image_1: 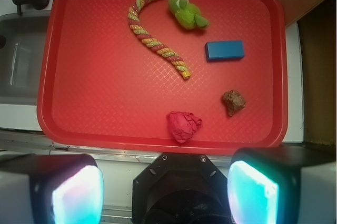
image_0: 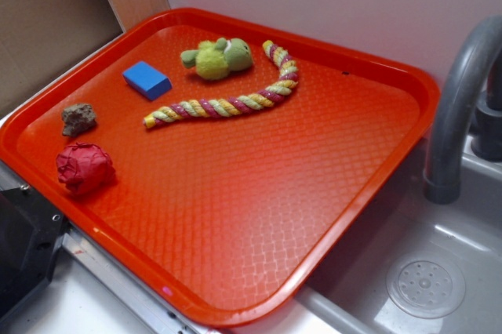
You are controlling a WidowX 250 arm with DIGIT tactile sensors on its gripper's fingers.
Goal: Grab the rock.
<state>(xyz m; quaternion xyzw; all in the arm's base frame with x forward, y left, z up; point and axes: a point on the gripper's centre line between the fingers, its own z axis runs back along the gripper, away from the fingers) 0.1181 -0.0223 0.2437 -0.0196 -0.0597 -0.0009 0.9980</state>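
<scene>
Five things lie spread apart on the tray point(image_1: 58, 77), so the rock point(image_1: 233, 101) is clear for the gripper point(image_1: 166, 192), spread wide above.

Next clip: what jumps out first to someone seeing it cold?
The big orange-red tray beside a grey sink fills the view. A striped rope toy curves across its far half next to a green plush. The small rock sits between a blue block and a red paper ball.

rock point(image_0: 78, 118) grey-brown | block point(image_0: 147, 80) blue | tray point(image_0: 314, 193) orange-red, diamond-textured
</scene>
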